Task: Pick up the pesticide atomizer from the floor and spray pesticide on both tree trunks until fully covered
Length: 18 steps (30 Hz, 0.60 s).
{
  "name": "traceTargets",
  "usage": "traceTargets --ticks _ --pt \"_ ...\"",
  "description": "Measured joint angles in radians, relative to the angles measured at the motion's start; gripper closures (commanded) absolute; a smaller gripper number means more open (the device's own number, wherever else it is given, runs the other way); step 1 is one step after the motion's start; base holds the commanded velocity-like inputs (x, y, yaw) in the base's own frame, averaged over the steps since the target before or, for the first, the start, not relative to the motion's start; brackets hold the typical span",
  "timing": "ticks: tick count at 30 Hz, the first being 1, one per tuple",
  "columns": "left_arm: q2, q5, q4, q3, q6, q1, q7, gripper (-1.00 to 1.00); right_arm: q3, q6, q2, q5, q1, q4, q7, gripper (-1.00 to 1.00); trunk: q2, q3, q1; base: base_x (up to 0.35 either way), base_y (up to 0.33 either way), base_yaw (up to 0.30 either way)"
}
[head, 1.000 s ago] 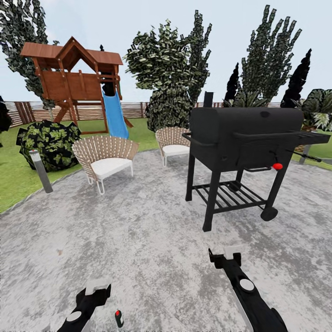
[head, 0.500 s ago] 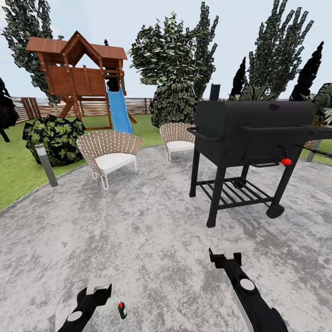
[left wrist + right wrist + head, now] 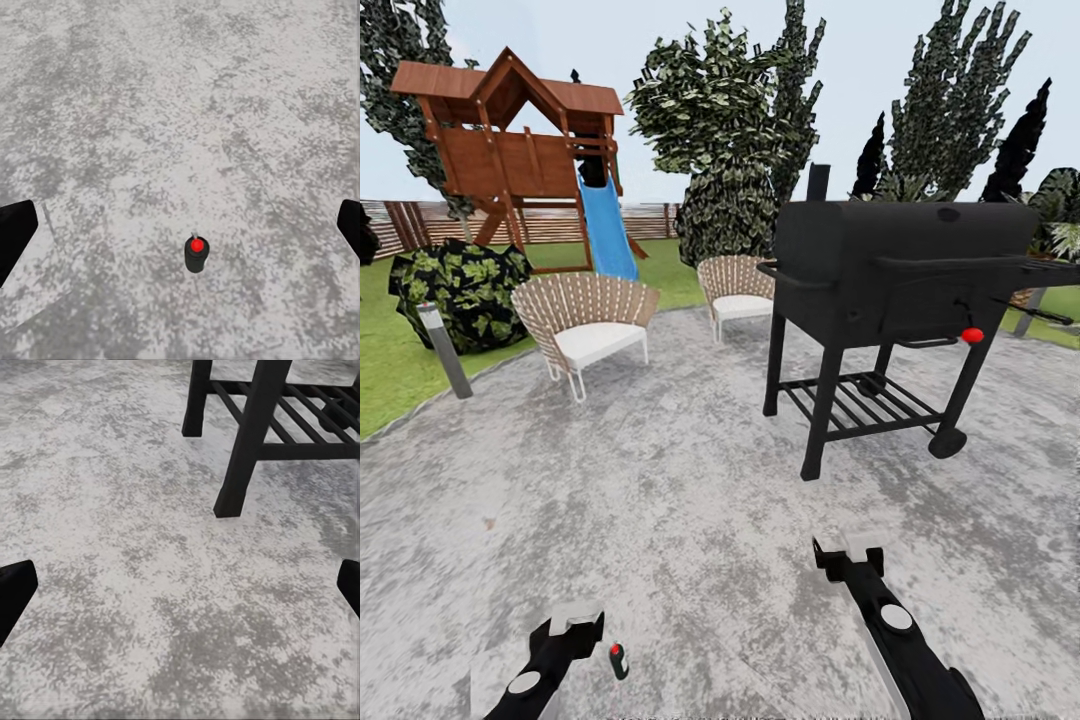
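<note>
We stand on the grey paved floor of the garden. The small dark pesticide atomizer with its red top stands upright on the paving, just beside our left gripper and a little to its right. Through the left wrist camera the bottle sits on the ground between the two dark fingertips, which are spread wide apart and touch nothing. Our right gripper hangs over bare paving, its jaws likewise wide open and empty, with the leg of the black grill ahead of it. Farther off we see the grill, two wicker chairs, a grey post, a wooden playhouse with a blue slide, and leafy trees by the fence.
</note>
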Motion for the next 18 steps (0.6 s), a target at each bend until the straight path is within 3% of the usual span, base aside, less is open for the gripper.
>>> traceTargets --ticks 11,18 --pt "0.002 -0.001 0.002 0.000 0.000 0.000 0.000 -1.00 0.000 0.000 0.000 0.000 0.000 0.000 0.000 -1.00 -0.077 -0.052 0.042 0.000 0.000 -0.110" --pt "0.001 -0.001 0.007 0.000 -0.001 0.000 0.000 -1.00 0.000 0.000 0.000 0.000 0.000 0.000 0.000 -1.00 -0.126 -0.085 0.069 0.000 0.000 -0.017"
